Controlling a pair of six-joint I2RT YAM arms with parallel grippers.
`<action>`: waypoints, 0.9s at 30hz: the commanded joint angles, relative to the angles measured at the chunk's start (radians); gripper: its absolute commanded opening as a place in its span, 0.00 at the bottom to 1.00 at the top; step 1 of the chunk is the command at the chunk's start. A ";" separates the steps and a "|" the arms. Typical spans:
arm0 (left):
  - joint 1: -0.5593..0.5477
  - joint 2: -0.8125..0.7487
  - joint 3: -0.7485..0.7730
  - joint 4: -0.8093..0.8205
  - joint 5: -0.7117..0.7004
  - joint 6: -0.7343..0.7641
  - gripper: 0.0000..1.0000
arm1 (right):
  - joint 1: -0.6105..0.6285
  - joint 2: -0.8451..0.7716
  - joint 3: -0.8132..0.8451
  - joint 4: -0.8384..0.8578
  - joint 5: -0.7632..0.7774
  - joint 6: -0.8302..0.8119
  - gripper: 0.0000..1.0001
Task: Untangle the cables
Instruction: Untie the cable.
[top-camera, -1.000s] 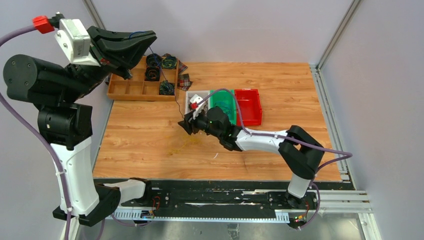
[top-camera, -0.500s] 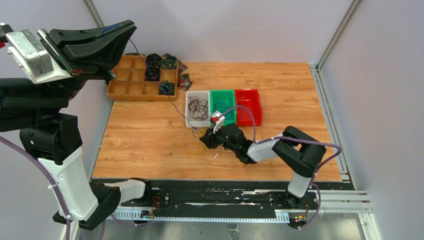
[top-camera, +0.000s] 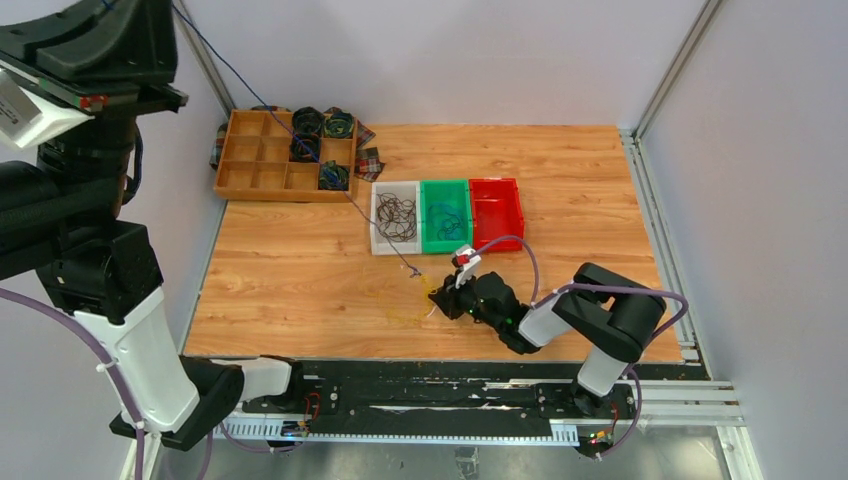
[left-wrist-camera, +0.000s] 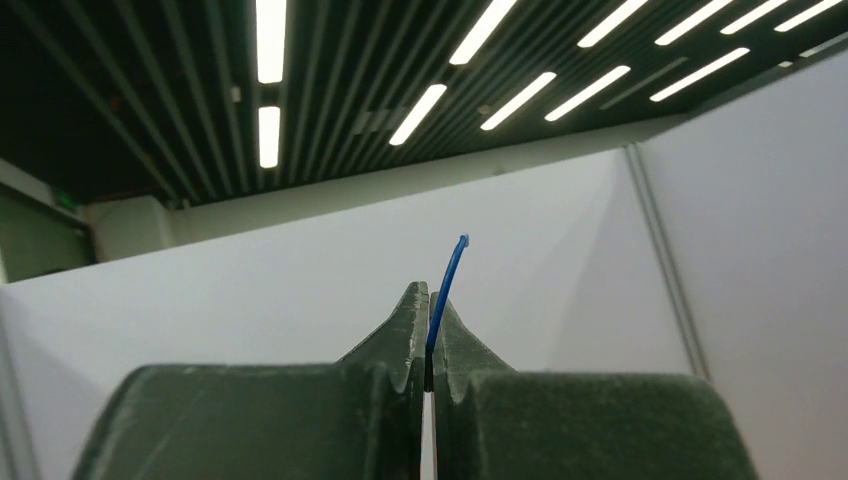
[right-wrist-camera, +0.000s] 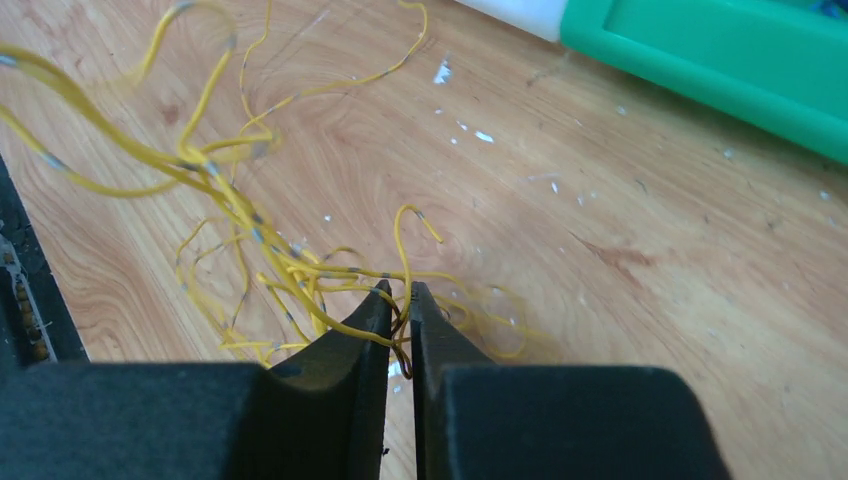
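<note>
A thin blue cable (top-camera: 300, 150) stretches taut from the top left corner down to the table near the yellow cables (top-camera: 405, 310). My left gripper (left-wrist-camera: 428, 300) is raised high and shut on the blue cable's end (left-wrist-camera: 450, 270), which sticks up past the fingertips. My right gripper (top-camera: 440, 298) is low over the table by the near edge. In the right wrist view its jaws (right-wrist-camera: 400, 290) stand almost together with strands of the tangled yellow cables (right-wrist-camera: 230, 200) pinched between them. Dark cables (top-camera: 397, 215) lie in the white bin.
White bin (top-camera: 374, 222), green bin (top-camera: 445, 247) and red bin (top-camera: 497, 215) stand side by side mid-table; the green bin's edge (right-wrist-camera: 700, 60) shows in the right wrist view. A wooden compartment tray (top-camera: 265, 165) with dark coils sits at the back left.
The left arm has lifted higher and further left, drawing the blue cable taut. The right gripper has moved towards the near edge, down onto the yellow tangle, and its jaws have closed.
</note>
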 joint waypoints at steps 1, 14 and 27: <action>-0.005 0.017 0.039 0.148 -0.245 0.074 0.00 | -0.013 -0.040 -0.049 0.011 0.098 0.012 0.09; -0.004 0.124 0.195 0.359 -0.551 0.169 0.01 | -0.013 -0.078 -0.102 -0.046 0.183 0.031 0.03; -0.005 0.152 0.243 0.563 -0.620 0.282 0.01 | -0.019 -0.252 -0.080 -0.472 0.576 0.149 0.01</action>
